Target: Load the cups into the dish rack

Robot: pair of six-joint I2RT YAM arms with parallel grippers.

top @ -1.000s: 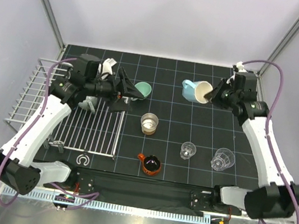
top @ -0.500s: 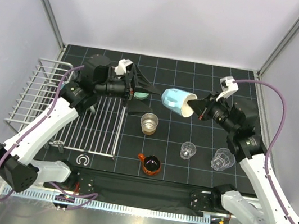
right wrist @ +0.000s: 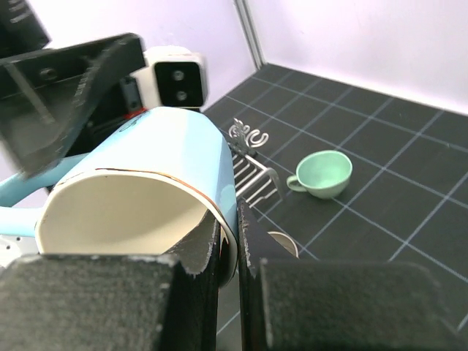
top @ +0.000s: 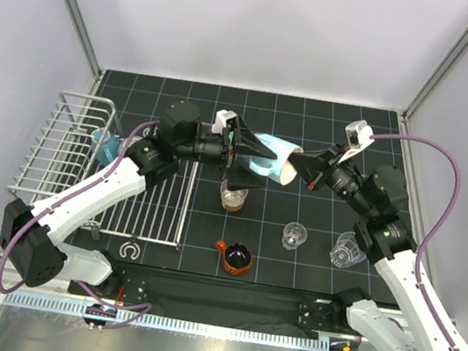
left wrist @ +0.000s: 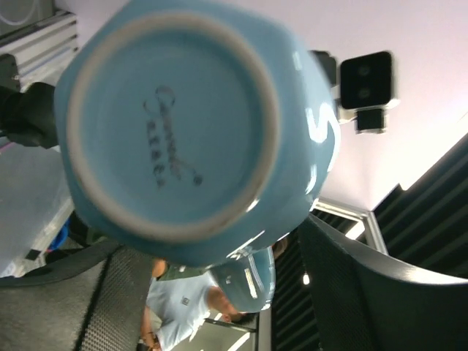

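Right end effector [top: 301, 163] is clenched on the rim of the mug [top: 264, 164], held in the air over the table's middle. Left end effector [top: 254, 161] is spread wide around its base, not gripping. The rack [top: 58, 161] at the left edge holds what looks like one blue cup [top: 106, 148]. The steel cup [top: 233, 195], orange cup [top: 236, 257], mint cup [right wrist: 322, 174] and clear cups [top: 296, 235] [top: 348, 250] are left on the table.

Blue mug [left wrist: 183, 131]: glossy glazed ceramic, matt foot ring. Dish rack [top: 149, 202]: shiny metal wire. Fingers [right wrist: 88, 300]: matt black, rough pads. Table [top: 313, 126]: matt black.
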